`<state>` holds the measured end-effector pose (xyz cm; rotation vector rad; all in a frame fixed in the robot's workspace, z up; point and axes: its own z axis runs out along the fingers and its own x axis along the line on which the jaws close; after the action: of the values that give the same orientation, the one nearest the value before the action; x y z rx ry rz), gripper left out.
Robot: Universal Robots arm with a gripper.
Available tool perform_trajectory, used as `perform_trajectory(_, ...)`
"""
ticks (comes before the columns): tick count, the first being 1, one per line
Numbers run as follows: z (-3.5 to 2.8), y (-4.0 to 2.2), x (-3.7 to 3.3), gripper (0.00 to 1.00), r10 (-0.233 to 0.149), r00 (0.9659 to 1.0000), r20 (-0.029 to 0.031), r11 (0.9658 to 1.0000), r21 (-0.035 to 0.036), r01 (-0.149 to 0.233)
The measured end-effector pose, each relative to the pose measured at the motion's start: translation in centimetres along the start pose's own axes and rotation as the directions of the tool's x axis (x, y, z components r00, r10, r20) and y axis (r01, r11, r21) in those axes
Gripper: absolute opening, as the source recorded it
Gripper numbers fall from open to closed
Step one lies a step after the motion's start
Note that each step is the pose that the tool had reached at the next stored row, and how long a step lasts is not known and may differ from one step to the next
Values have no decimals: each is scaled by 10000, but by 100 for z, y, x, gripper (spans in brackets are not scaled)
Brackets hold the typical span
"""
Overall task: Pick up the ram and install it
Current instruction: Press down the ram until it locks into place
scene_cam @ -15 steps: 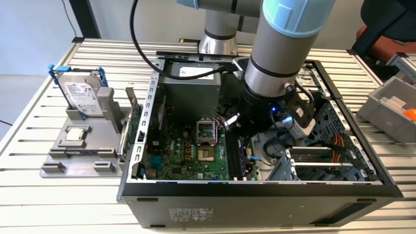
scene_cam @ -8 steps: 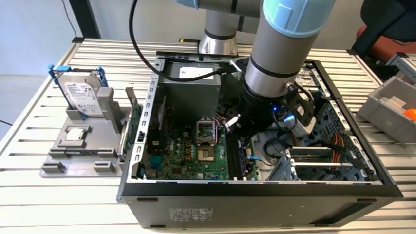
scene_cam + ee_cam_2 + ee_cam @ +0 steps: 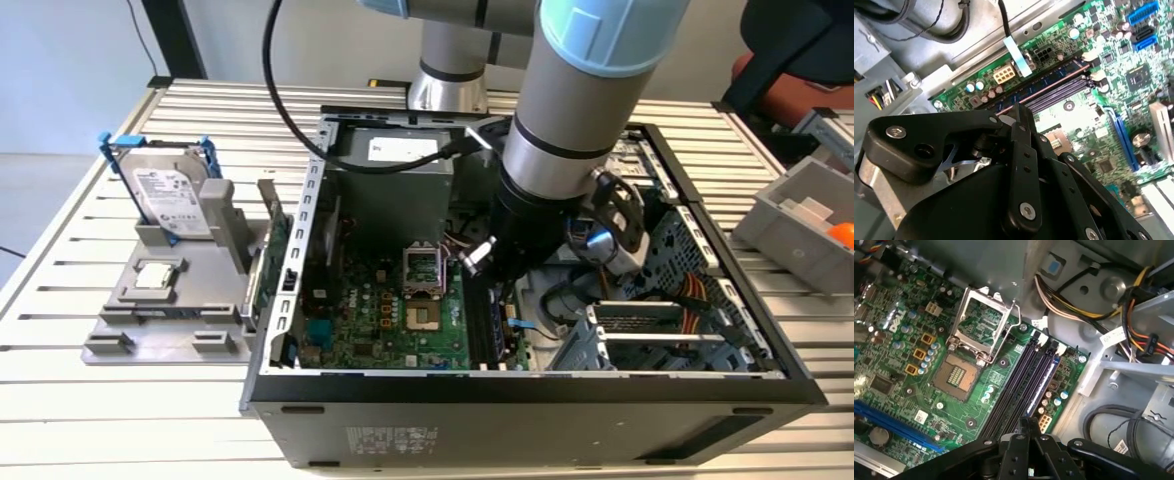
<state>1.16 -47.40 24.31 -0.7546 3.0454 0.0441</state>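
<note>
The ram (image 3: 1046, 80) is a thin dark stick with bluish chips. It lies in the memory slot nearest the motherboard's (image 3: 387, 315) edge, beside the empty black slots (image 3: 1014, 385). In the first wrist view the ram (image 3: 1049, 371) runs away from my fingertips. My gripper (image 3: 483, 265) reaches down into the open computer case, over the slots. Its black fingers stand together, shut, with their tips (image 3: 1019, 111) over the slots. Whether the tips (image 3: 1027, 424) touch the ram I cannot tell.
The processor socket (image 3: 956, 375) lies open with its metal frame (image 3: 981, 322) flipped up. Cable bundles (image 3: 1074, 305) and a drive cage (image 3: 667, 330) crowd the case beside the slots. A green card (image 3: 276, 260) stands upright at the case wall. Outside, a grey holder (image 3: 160, 320) carries a hard drive (image 3: 171, 195).
</note>
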Motion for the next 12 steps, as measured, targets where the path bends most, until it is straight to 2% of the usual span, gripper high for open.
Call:
perform_trajectory(3, 0, 0, 0, 0, -480, 9988, -13, 9988, -5, 480)
perform_trajectory(7, 0, 0, 0, 0, -1027, 9947, -27, 9947, -12, 1027)
perform_trajectory(12, 0, 0, 0, 0, -1377, 9905, -35, 9905, -17, 1377)
